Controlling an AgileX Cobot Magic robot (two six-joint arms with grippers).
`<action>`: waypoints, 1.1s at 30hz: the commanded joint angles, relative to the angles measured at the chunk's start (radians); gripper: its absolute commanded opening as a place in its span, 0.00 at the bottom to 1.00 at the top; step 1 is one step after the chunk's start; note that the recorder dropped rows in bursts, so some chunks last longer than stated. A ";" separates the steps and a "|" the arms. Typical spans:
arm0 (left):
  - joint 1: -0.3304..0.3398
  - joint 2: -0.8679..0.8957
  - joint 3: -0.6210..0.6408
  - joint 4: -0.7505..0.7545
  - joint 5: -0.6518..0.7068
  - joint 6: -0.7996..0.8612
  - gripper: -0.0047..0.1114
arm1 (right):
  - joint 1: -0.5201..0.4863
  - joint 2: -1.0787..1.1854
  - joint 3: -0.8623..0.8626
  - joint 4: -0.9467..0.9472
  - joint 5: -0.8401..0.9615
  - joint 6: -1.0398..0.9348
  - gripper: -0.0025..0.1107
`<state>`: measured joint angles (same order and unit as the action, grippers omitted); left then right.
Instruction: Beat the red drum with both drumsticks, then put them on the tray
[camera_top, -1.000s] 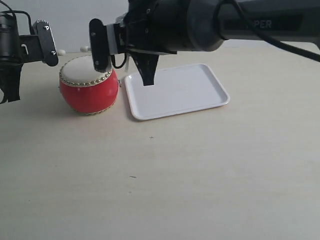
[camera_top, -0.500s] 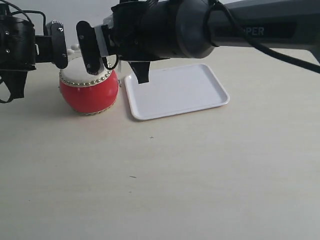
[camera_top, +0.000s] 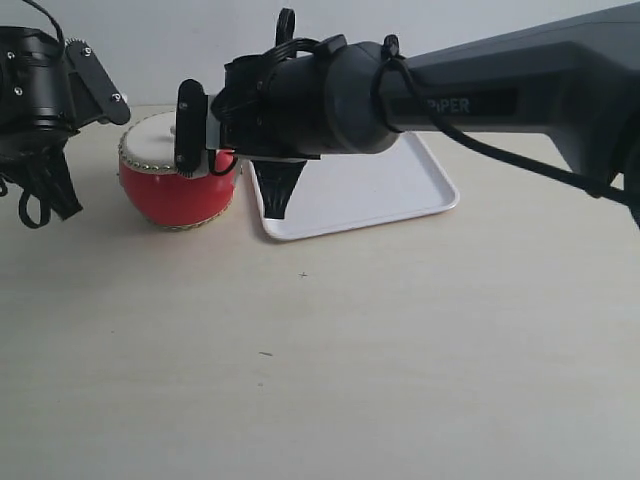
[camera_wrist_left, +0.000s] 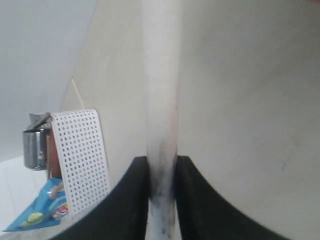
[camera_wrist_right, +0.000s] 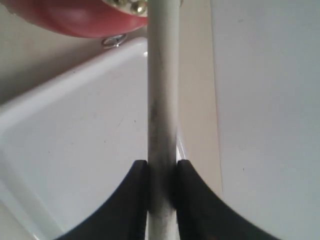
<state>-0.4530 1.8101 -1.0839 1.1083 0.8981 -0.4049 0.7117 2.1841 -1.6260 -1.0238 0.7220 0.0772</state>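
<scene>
Okay, so starting at the right gripper (camera_wrist_right: 161, 170): its two black jaws are clamped on the right stick (camera_wrist_right: 161, 75), low on the shaft where the wood is smudged grey. From there the stick runs out over the corner of the tray (camera_wrist_right: 75, 130) and past the gold-studded edge of the red drum (camera_wrist_right: 75, 17). Its tip is out of shot, so I can't tell if it's touching the skin.

The left gripper (camera_wrist_left: 161, 167) is pinched the same way on the left stick (camera_wrist_left: 161, 75), which points off over a pale surface (tip out of shot there too).

From where I'm standing the right arm reaches right across the tray to the drum's near shoulder, while the left arm hangs just off the drum's other side. The drum sits on the table with the tray just beside it, nearly touching. Neither stick is on the tray yet.

I'd call this mid-beating. To do it well, I'd say:
- land the tips on the cream skin, not the studs or the red wall
- tap lightly, since that squat drum looks like it could scoot into the tray
- alternate the strokes so the sticks don't clash
- hold the pinch firm so a stick doesn't pivot in the jaws
</scene>
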 joint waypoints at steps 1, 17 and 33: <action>-0.005 -0.002 -0.009 -0.050 -0.015 -0.021 0.04 | -0.002 -0.014 -0.006 -0.009 0.027 0.056 0.02; -0.005 -0.002 -0.009 -0.044 -0.030 0.110 0.04 | -0.002 -0.030 -0.006 -0.051 0.025 0.058 0.02; -0.008 0.106 -0.097 -0.168 0.073 0.220 0.04 | -0.002 -0.030 -0.006 -0.055 0.014 0.107 0.02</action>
<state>-0.4569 1.8725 -1.1743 0.9819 0.9407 -0.2287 0.7117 2.1672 -1.6260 -1.0644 0.7378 0.1726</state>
